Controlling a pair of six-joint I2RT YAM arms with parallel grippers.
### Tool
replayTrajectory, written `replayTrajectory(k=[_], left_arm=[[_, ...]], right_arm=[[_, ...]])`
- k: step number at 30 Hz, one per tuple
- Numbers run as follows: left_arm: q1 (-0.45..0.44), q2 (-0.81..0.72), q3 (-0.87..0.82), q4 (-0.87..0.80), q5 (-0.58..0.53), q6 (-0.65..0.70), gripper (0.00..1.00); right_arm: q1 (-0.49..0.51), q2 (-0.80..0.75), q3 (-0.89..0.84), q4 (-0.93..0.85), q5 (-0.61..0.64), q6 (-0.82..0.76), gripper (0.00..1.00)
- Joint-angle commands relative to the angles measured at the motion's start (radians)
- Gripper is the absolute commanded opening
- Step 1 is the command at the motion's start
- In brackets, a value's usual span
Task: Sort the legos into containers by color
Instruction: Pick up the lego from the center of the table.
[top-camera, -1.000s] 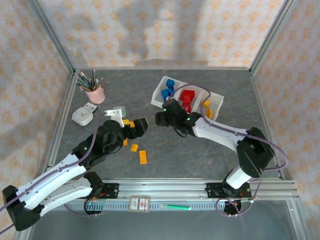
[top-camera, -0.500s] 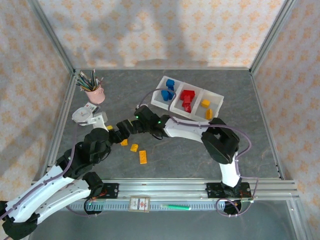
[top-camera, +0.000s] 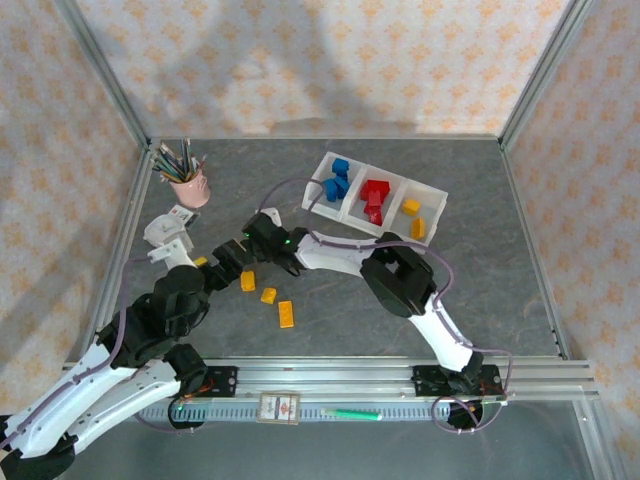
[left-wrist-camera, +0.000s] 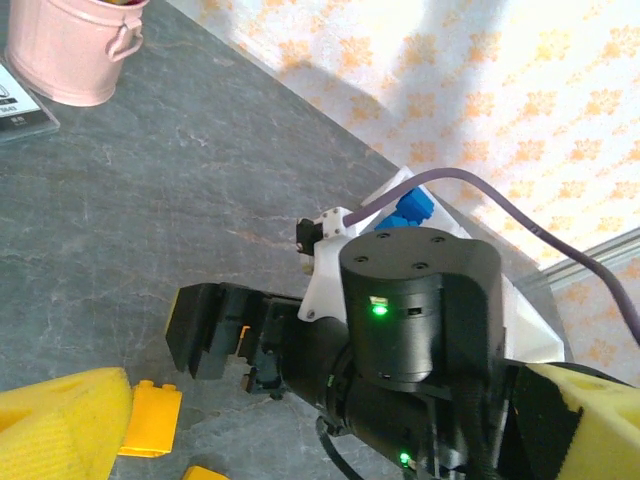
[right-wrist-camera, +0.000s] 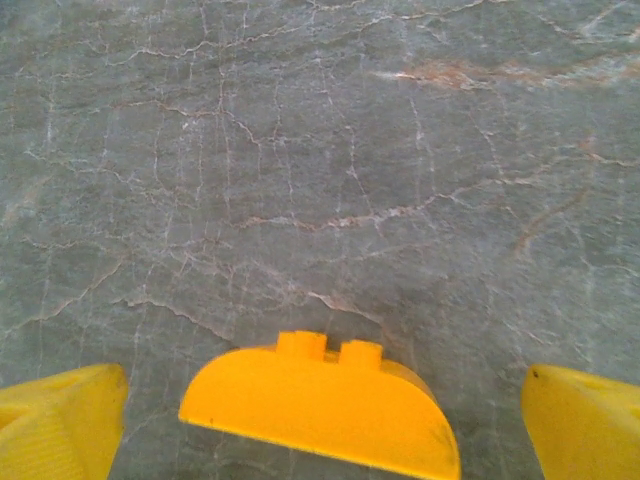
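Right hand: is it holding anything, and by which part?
Nothing is held. The right hand is open; the yellow brick lies untouched between its fingers.

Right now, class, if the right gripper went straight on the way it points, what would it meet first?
Probably the yellow-orange half-round brick on the table, lying between the open fingers of the right gripper; how far off it is remains unclear.

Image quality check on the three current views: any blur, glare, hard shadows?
Top external: evenly lit and sharp, broad soft shadows on the back wall, no glare on the table. Left wrist: bright patches and shadow on the wallpaper, the left fingers soft at the bottom edge. Right wrist: the yellow brick and table veining crisp, the right fingers cropped in the corners.
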Motion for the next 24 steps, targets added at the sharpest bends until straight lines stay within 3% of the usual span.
replayTrajectory(k=[1, 13, 24], left_arm=[[0.005, -0.024, -0.009, -0.043, -0.058, -0.024, 0.99], [0.005, -0.017, -0.015, -0.02, -0.066, -0.011, 0.99], [0.005, -0.015, -0.016, -0.016, -0.058, -0.008, 0.99]], right_arm=[[0.005, 0.043, 0.061, -0.075, 0.086, 0.012, 1.0], [0.007, 0.101, 0.102, -0.13, 0.147, 0.006, 0.83], [0.007, 0.058, 0.088, -0.114, 0.152, 0.013, 0.65]])
